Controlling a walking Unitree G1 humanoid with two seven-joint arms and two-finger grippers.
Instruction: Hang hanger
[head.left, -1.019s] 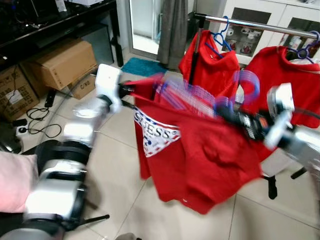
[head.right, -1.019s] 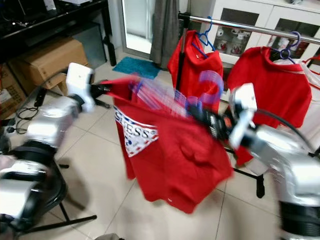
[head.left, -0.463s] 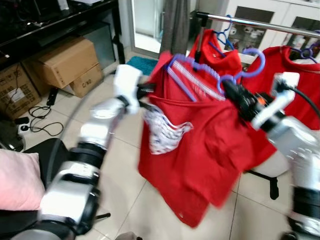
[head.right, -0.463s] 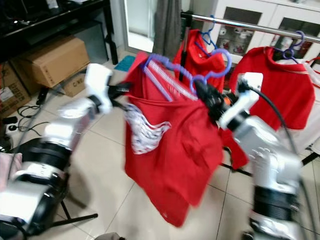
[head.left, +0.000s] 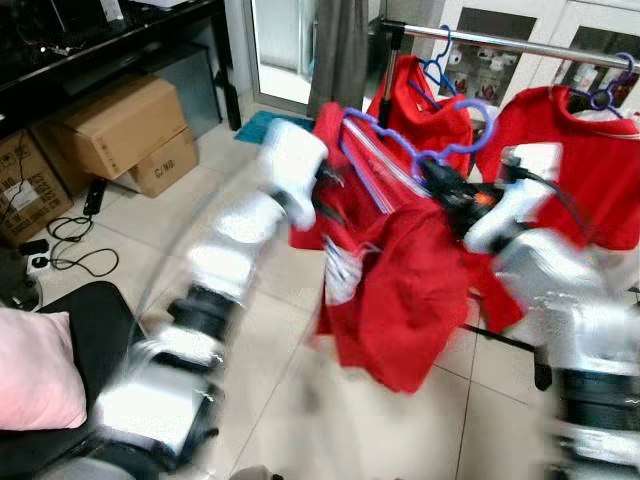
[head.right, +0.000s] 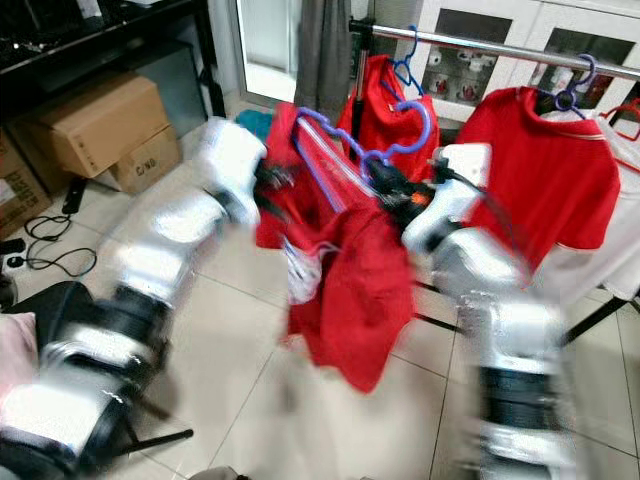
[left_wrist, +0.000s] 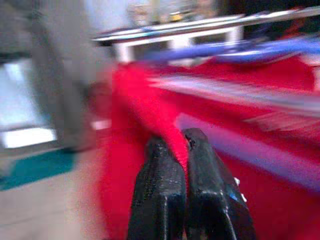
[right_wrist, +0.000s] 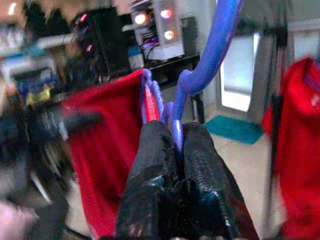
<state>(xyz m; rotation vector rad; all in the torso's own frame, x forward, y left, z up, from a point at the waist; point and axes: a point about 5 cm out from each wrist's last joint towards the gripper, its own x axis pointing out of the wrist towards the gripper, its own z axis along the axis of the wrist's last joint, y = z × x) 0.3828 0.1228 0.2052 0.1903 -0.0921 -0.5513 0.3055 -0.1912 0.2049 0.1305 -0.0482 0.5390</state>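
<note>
A purple hanger carries a red shirt that hangs bunched between my two arms. My right gripper is shut on the hanger's neck just below its hook; the right wrist view shows the gripper pinching the purple stem. My left gripper is shut on the red shirt's shoulder fabric, with cloth pinched between its fingers. The hook stands below and in front of the metal rail. Both arms are blurred.
Two more red shirts hang on the rail from a blue hanger and a purple one. Cardboard boxes sit under a black desk at the left. A pink cushion lies on a black chair. Cables and a teal mat lie on the tiles.
Both arms have carried the hanger and shirt toward the rail. The left gripper has swung right, so the shirt now hangs narrower and bunched.
</note>
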